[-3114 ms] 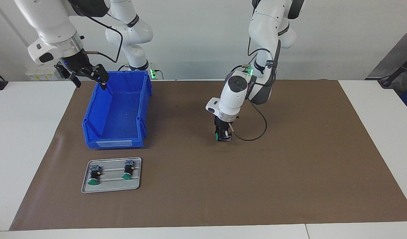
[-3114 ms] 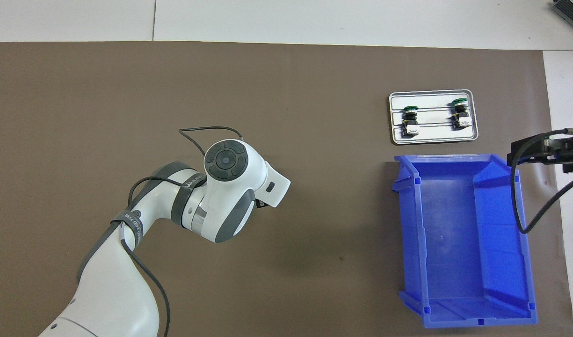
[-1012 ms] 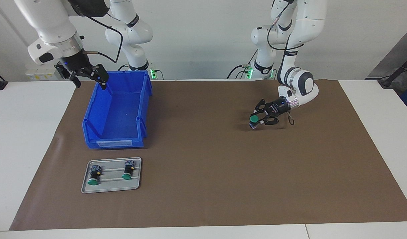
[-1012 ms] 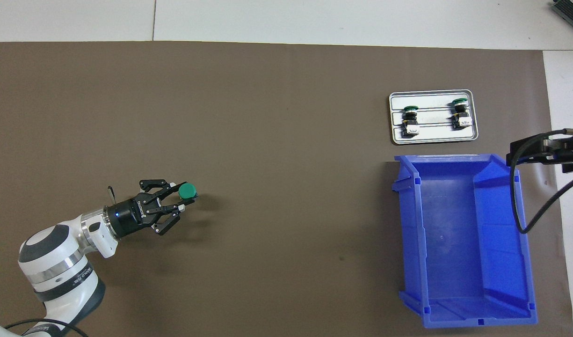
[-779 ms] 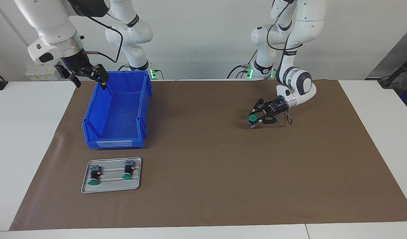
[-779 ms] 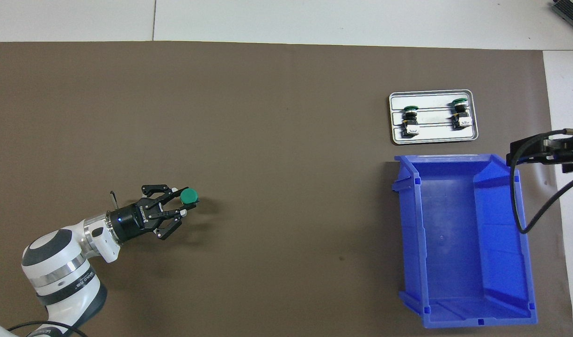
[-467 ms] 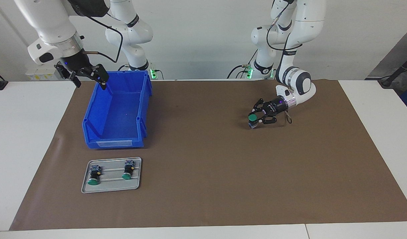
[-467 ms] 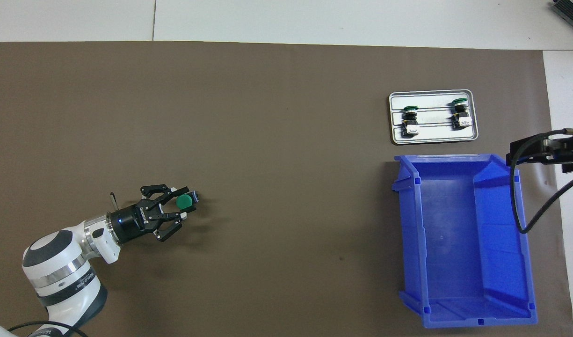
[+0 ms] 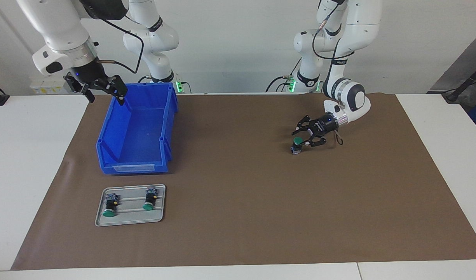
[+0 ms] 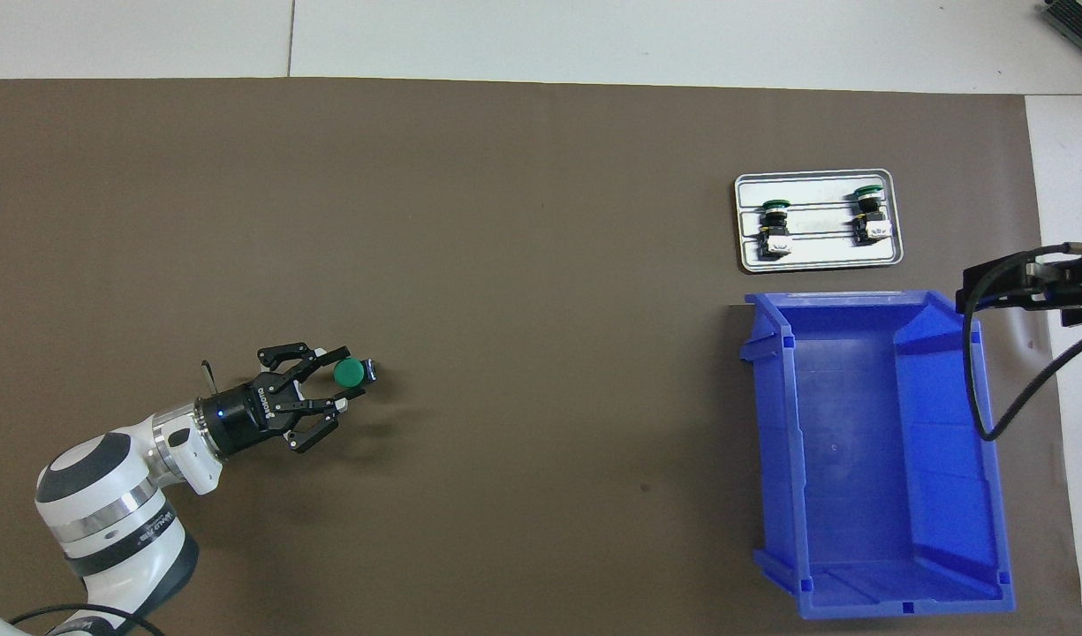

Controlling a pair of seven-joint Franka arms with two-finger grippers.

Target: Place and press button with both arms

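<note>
the push-button switch [image 9: 296, 144] stands on the brown mat [image 9: 238, 217] toward the left arm's end, green cap up; it could topple if a fingertip clips the cap on withdrawal; the left gripper [image 9: 302, 136] is spread apart around it, not clamping; the right gripper [image 9: 103, 90] waits released over the blue bin [image 9: 105, 155].

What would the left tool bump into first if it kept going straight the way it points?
The left tool points low across the mat toward the right arm's end. The green-capped button sits right at its tips, so it would likely meet that first, though height is hard to judge.
</note>
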